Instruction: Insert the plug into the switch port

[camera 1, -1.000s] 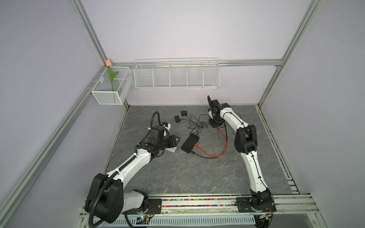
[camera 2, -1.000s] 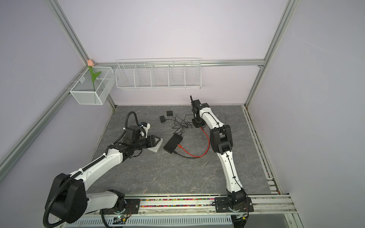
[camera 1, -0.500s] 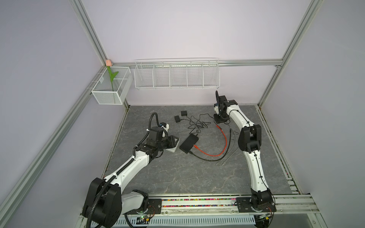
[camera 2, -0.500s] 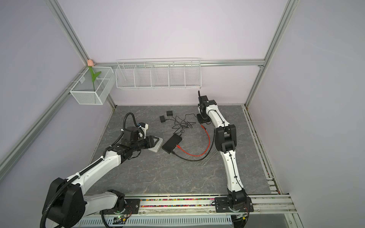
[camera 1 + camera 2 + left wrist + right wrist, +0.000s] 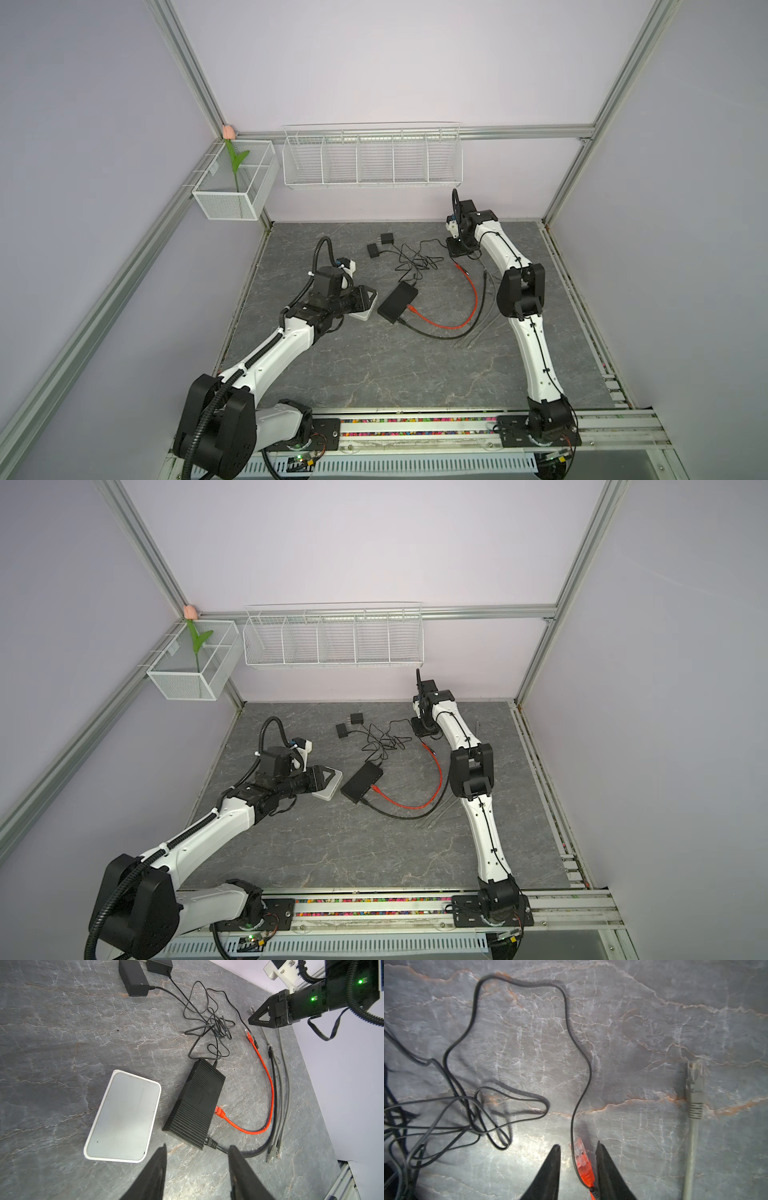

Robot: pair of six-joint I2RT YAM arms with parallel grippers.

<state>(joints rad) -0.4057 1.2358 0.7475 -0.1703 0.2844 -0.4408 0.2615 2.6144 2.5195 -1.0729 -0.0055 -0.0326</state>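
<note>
The black switch (image 5: 397,302) (image 5: 361,786) (image 5: 195,1103) lies mid-table with one end of a red cable (image 5: 270,1088) plugged into its side. The cable's free red plug (image 5: 581,1157) (image 5: 459,266) (image 5: 249,1036) rests flat on the table beside a thin black wire. My right gripper (image 5: 577,1145) (image 5: 456,249) stands open over it, one finger on each side of the plug, not closed on it. My left gripper (image 5: 197,1146) (image 5: 368,297) hovers open and empty, well above the table between the switch's near end and a white box (image 5: 122,1120).
A black cable (image 5: 253,1151) enters the switch's near corner. Two grey cables (image 5: 284,1088) with loose plugs lie to the right of the red one. A tangle of thin black wire (image 5: 415,262) leads to two black adapters (image 5: 380,245). Wire baskets (image 5: 372,158) hang on the back wall.
My right gripper's jaws have spread apart and the arm has shifted a little to the right, leaving the red plug lying between the fingers. The left arm has hardly moved.
</note>
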